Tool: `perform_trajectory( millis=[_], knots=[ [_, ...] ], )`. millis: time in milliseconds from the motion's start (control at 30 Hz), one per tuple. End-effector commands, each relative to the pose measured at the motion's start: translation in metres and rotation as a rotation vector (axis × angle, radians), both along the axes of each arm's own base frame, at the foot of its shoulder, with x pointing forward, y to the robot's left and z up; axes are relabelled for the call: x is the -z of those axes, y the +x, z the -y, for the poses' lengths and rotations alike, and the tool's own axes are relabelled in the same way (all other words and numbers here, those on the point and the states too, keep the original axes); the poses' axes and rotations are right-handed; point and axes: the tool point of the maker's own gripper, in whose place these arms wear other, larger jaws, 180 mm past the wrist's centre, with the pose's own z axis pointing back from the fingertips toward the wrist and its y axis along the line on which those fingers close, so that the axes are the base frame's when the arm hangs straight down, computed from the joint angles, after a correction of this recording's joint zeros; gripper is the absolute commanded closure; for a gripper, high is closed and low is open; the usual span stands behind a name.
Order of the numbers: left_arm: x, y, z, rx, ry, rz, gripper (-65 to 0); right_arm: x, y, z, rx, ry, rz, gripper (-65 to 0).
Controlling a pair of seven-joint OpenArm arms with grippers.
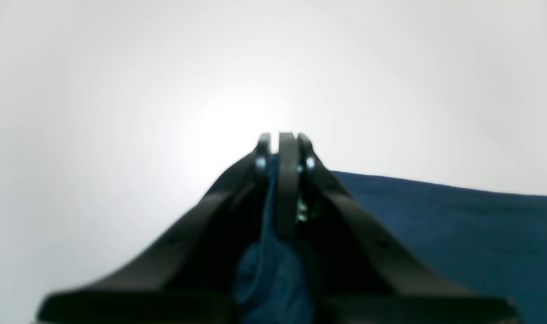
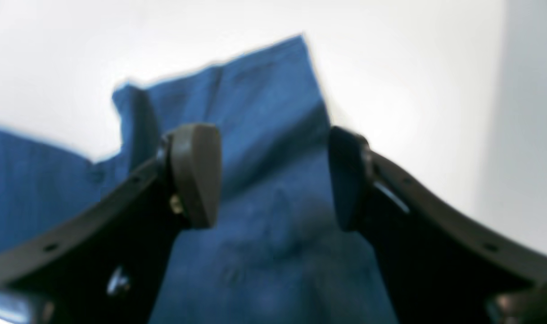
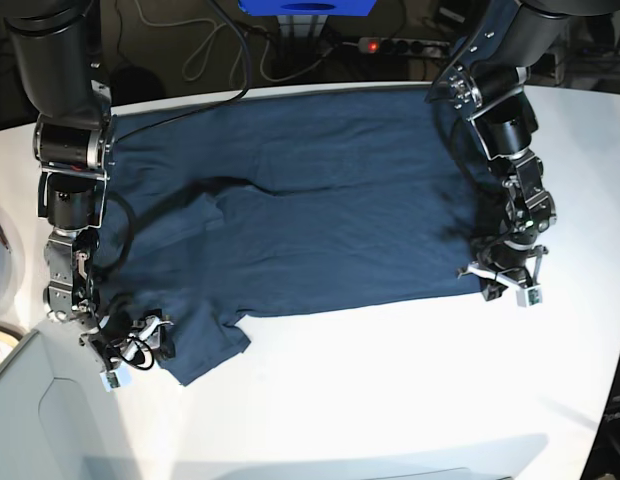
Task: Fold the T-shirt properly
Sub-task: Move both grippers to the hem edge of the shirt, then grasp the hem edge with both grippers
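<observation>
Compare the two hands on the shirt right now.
The left hand is shut, pinching a fold of the T-shirt; the right hand is open, its fingers straddling the sleeve. The left sits at the hem corner, the right at the sleeve. Both are low at the cloth's near edge.

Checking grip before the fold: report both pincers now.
Left pincer: closed on the T-shirt.
Right pincer: open over a sleeve, holding nothing.
</observation>
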Motion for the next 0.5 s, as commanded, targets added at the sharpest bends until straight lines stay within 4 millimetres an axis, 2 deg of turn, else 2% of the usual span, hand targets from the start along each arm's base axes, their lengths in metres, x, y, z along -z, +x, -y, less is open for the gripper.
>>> perform_trajectory(
  millis=[0,133,267,467],
  knots=[
    [0.004,-0.004,-0.005,0.000,0.019,-0.037,0.0,-0.026,0.018,0.006,0.023,0.032,0.087,-36.0],
    [0.005,-0.006,-0.005,0.000,0.019,-0.040,0.0,-0.025,0.024,0.027,0.148,0.064,0.177,-36.0],
    [0.006,-0.007,-0.006,0.000,0.023,-0.043,0.0,-0.003,0.018,0.051,0.279,0.020,0.143,-36.0],
    [0.005,-0.007,-0.007,-0.001,0.024,-0.043,0.0,0.014,0.008,0.057,0.312,0.006,0.107,-36.0]
  ],
)
